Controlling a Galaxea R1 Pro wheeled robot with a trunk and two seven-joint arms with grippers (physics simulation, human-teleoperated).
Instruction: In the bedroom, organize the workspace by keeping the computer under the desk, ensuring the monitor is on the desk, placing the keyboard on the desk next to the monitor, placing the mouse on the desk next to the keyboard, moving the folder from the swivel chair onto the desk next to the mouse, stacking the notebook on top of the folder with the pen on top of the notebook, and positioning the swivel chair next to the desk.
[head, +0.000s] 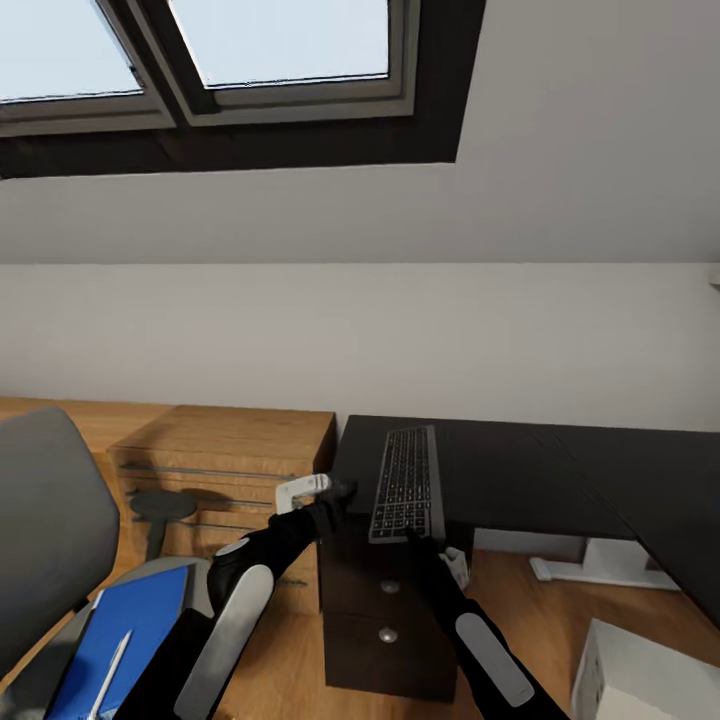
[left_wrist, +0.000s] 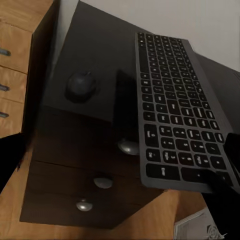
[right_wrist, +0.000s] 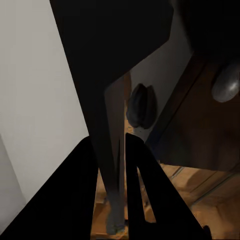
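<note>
**Keyboard held over the counter's near edge, mouse waiting beside it**

I have the keyboard (head: 406, 483) pinched at its near short end by my right tool (right_wrist: 116, 165); in the right wrist view its two dark fingers close on either side of the thin slab, so it is clamped on the keyboard. The board is held lengthwise in the air above the black counter (head: 520, 470), its near end sticking out past the front edge above the drawers (head: 385, 610).

My left tool (head: 335, 492) hovers at the counter's left corner, just beside the keyboard. I cannot tell whether its fingers are apart or together.

The mouse (left_wrist: 81, 86) sits on the counter near the keyboard's left side, apart from it, so any sideways move that way risks knocking it. The blue folder (head: 125, 635) lies on the swivel chair (head: 50, 520) seat at lower left, with a pen (head: 108, 672) on it. A wooden cabinet (head: 225, 470) stands against the counter's left end. The pale computer (head: 650, 680) sits on the floor at lower right, not yet under the counter.
</note>
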